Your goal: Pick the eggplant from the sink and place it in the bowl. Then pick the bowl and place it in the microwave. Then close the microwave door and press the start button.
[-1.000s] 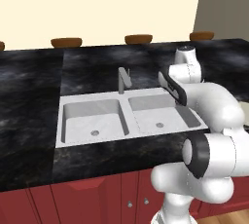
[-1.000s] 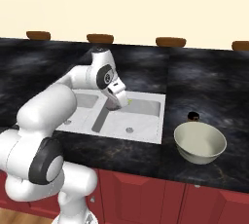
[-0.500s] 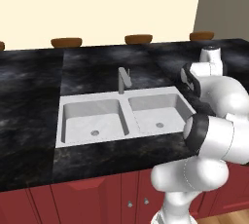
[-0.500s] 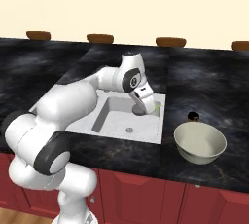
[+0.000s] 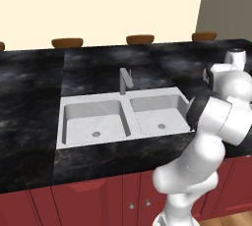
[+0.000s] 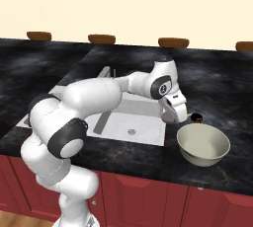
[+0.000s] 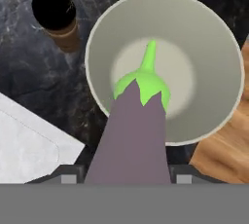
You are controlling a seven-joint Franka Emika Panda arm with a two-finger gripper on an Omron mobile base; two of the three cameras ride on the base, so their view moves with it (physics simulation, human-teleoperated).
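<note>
Gripper [image 6: 179,117], jaws part-open and clamped on the eggplant [image 7: 132,135], hangs at the bowl [image 6: 203,144] rim; releasing here risks the eggplant glancing off onto the counter.

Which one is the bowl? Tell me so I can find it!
Find the white double sink in the black counter. Just right of it, near the counter's front edge, sits the bowl: round, cream and deep, much bigger than the small dark cup behind it.
</note>
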